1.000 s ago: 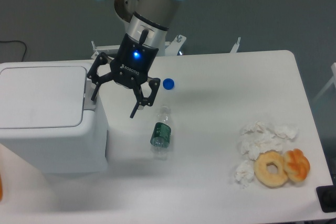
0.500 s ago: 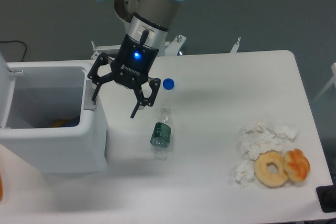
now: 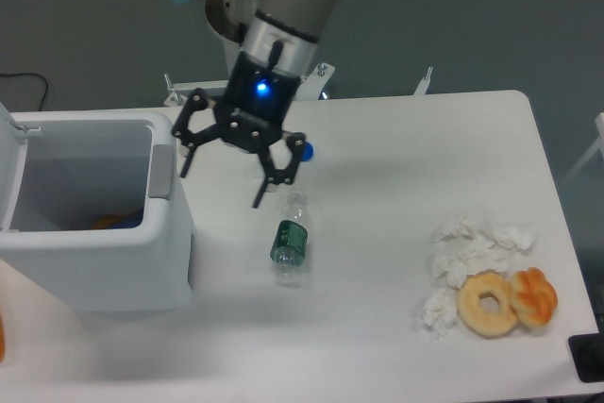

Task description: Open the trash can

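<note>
The trash can is a big white box at the table's left edge. Its lid is swung up at the far left, so the inside shows, with something orange at the bottom. A grey push tab sits on its right rim. My gripper hangs open just right of that rim, fingers spread and pointing down, with nothing between them. One fingertip is close beside the tab, a little apart from it.
A plastic bottle with a green label lies below the gripper. Its blue cap sits partly behind the gripper. Crumpled tissues, a glazed doughnut and an orange pastry lie at the right.
The trash can's lid went from shut to swung open. Since then my gripper has shifted slightly right and away from the can, staying open.
</note>
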